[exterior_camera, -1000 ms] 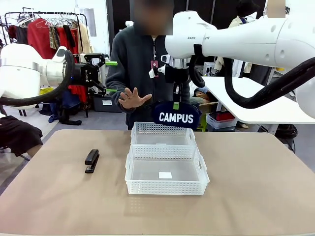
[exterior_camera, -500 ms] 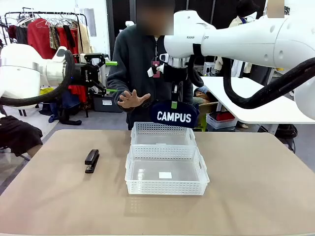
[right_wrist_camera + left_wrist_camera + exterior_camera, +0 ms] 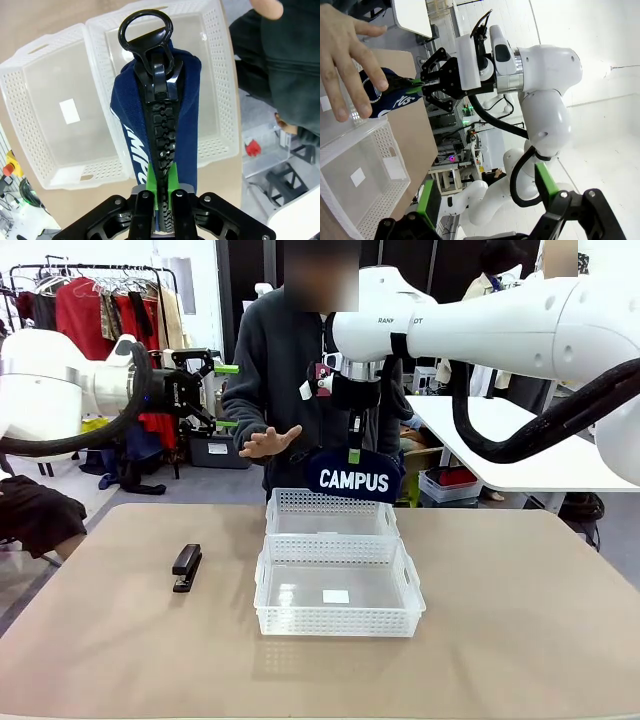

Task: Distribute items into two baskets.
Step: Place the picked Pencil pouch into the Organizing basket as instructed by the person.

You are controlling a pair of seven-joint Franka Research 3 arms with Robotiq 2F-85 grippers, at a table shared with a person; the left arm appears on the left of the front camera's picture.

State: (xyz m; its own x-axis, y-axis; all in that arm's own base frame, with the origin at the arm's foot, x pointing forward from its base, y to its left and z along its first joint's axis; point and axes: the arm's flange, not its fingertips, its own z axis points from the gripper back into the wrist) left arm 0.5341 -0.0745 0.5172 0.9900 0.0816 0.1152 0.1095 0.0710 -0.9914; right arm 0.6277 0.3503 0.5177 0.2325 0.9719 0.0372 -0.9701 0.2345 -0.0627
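Above the far basket (image 3: 331,512) the right pincer (image 3: 355,454) hangs fingers down, pressed together on the upper edge of the navy pouch (image 3: 355,480). The pouch dangles clear of the counter (image 3: 500,640), with its white "CAMPUS" lettering turned toward the front camera. From the front its lower edge overlaps the basket's far rim; whether they touch I cannot tell. Seen from the right wrist, the green pads pinch the pouch at its black zip, a black ring pull (image 3: 145,27) sits at the zip's far end, and the pouch hangs over the open far basket, close to the wall it shares with the near basket (image 3: 337,590). The two baskets stand long side against long side at the middle of the counter, touching. The near one shows a small white label (image 3: 336,596) on its floor. A black stapler (image 3: 186,567) lies flat on the counter to the left of the near basket, apart from it. The person's hand (image 3: 268,442) is held open just left of the pouch, above the far basket's left end. High at the left, the left pincer (image 3: 226,396) has its fingers spread, holding nothing, well apart from baskets and stapler
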